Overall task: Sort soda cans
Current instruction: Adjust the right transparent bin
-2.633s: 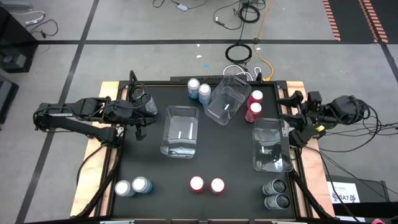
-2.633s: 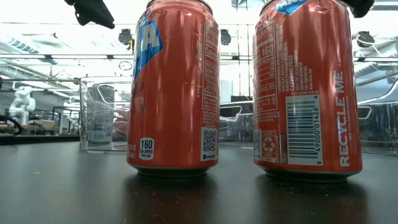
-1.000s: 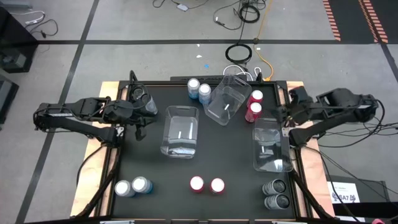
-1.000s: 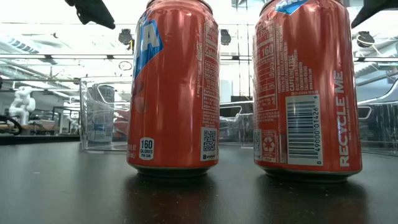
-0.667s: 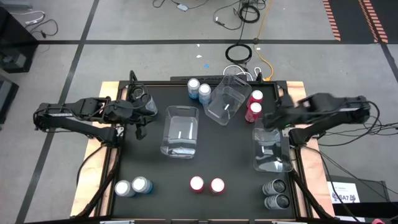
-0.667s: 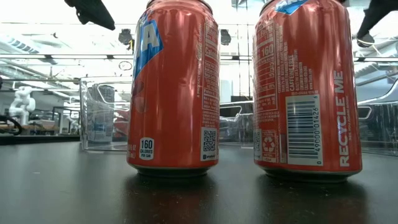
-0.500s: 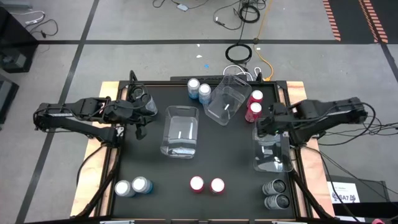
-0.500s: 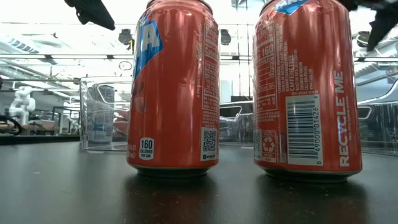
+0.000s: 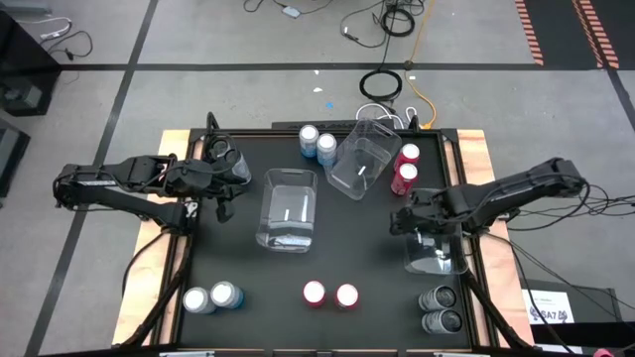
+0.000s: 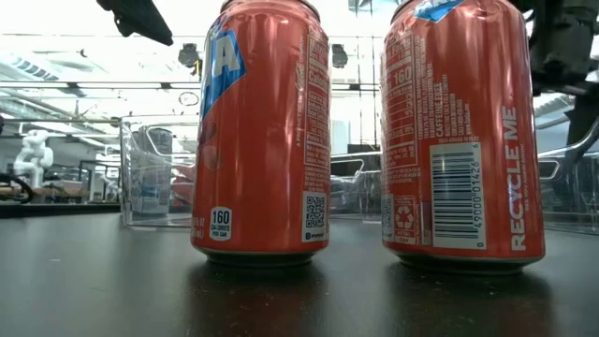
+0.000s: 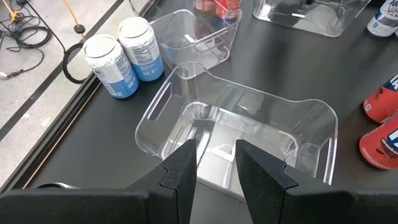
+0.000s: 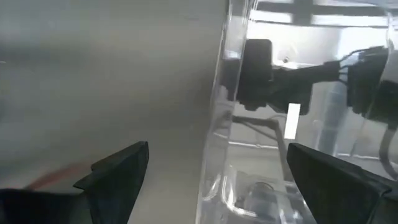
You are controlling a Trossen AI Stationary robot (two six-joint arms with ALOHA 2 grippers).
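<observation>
Soda cans: twelve noted on the black surface (image 9: 367, 258), in colour pairs, none yet binned.

Near edge: two light blue cans (image 9: 210, 297), two red cans (image 9: 329, 294) and two dark cans (image 9: 440, 308) are stood upright, each pair touching or nearly so. Silvery tops are shown from above; in the low view the red pair (image 10: 260, 131) is seen close, printed with a barcode and a recycling mark.

Middle: three clear bins are laid out, the left bin (image 9: 289, 210), the tilted centre bin (image 9: 359, 159) and the right bin (image 9: 434, 236). All three appear empty.

Far edge: two light blue cans (image 9: 317, 142), two red cans (image 9: 405, 169) and dark cans (image 9: 224, 155) beside the left arm are recorded.

Step in hand, as judged: the first approach. The right end effector (image 9: 402, 220) is held over the surface at the right bin's inner wall, fingers spread wide, nothing gripped. The left end effector (image 11: 214, 163) is parked at the left edge, fingers drawn together, empty, facing the left bin.

Next move, as judged: the spread fingers are to be lowered around the right bin's wall and closed.
</observation>
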